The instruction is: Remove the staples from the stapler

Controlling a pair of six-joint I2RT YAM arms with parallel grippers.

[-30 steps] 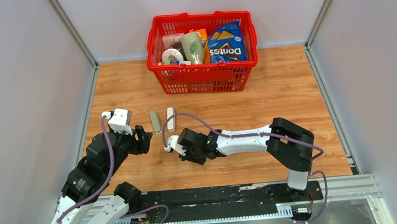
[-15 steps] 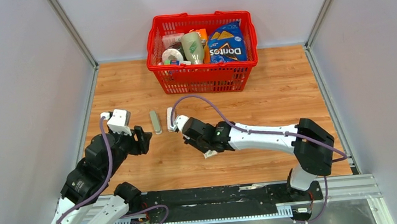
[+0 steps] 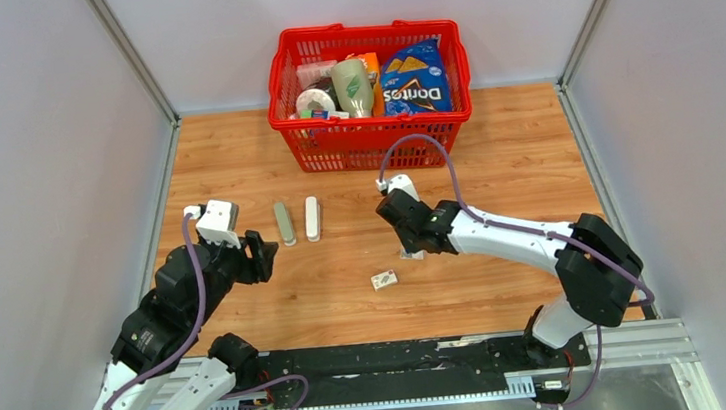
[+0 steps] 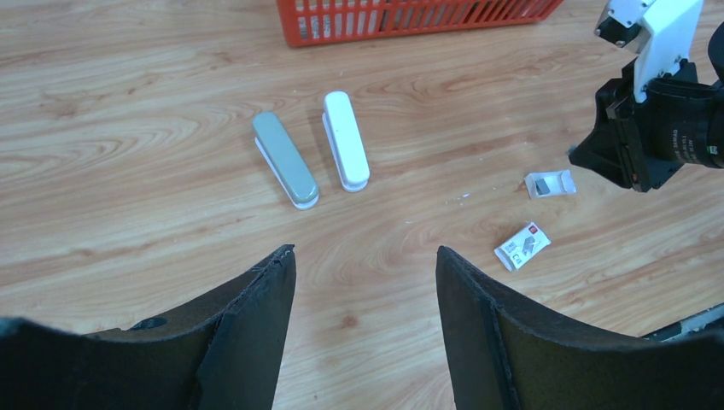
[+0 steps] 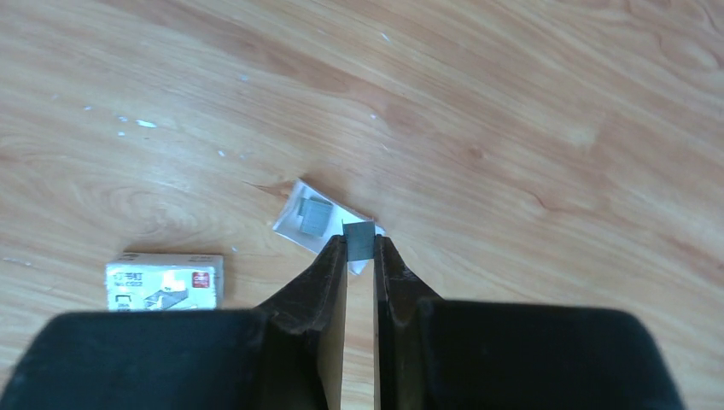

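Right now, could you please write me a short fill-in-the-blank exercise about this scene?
The right gripper pinches a block of ____.
The grey stapler lies beside a ____ one.
The left gripper is ____.
The basket is ____.
Missing words: staples, white, open, red.

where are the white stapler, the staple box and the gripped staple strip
white stapler (image 4: 346,141): left wrist view, middle of its top
staple box (image 5: 165,282): right wrist view, centre of its label
staple strip (image 5: 359,238): right wrist view, its flat grey face
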